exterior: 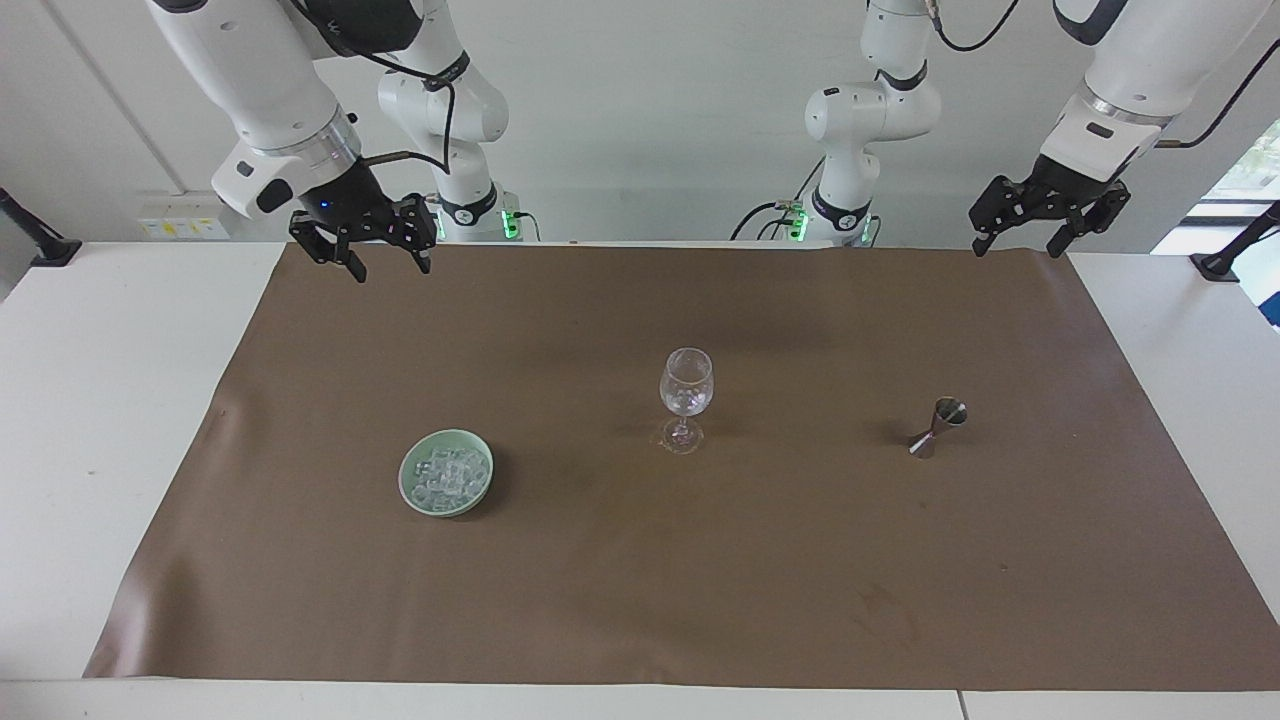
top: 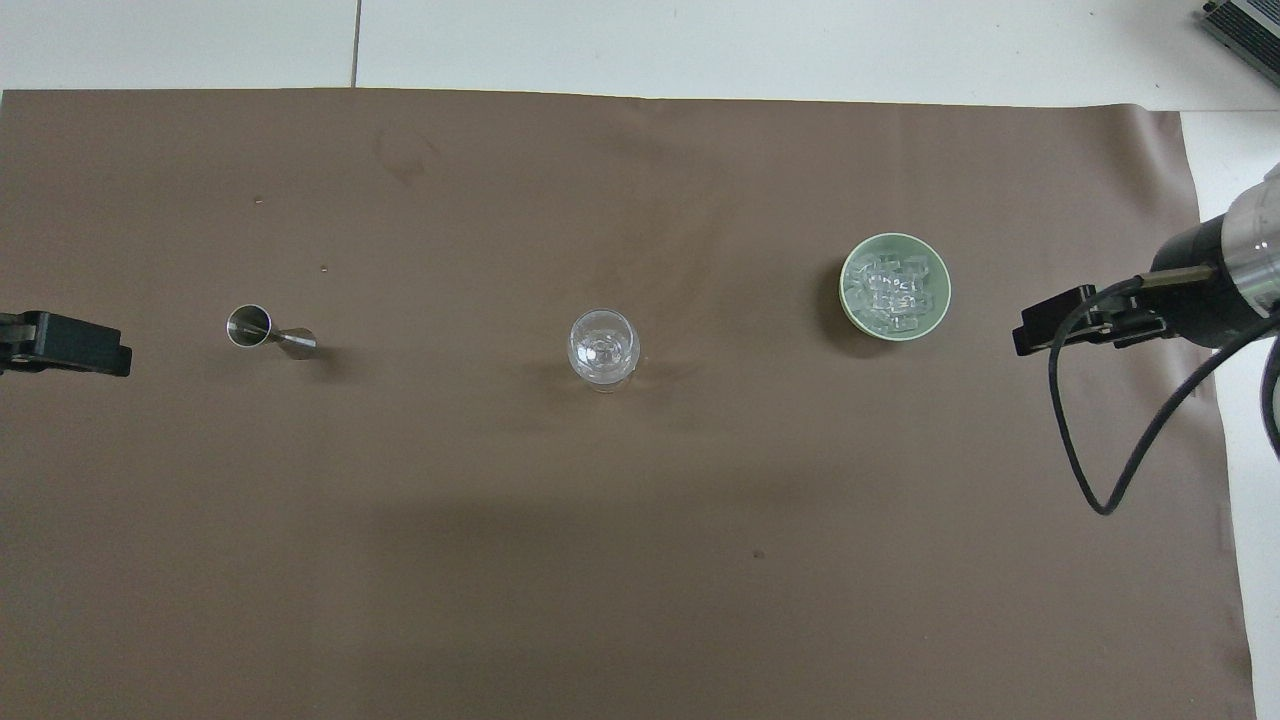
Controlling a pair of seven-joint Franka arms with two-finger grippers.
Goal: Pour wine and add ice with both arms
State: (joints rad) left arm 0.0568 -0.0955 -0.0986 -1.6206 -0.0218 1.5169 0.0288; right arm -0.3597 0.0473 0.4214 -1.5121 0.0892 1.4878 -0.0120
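Note:
A clear wine glass stands upright at the middle of the brown mat, with a few ice cubes in its bowl. The heap of ice lies in a pale green dish toward the right arm's end. No wine is in view. My right gripper hangs open and empty over the mat's edge by its own base. At the other end my left gripper waits open and empty, raised above the mat's corner.
A steel jigger stands upright on the mat toward the left arm's end, about as far from the robots as the glass. The brown mat covers most of the white table.

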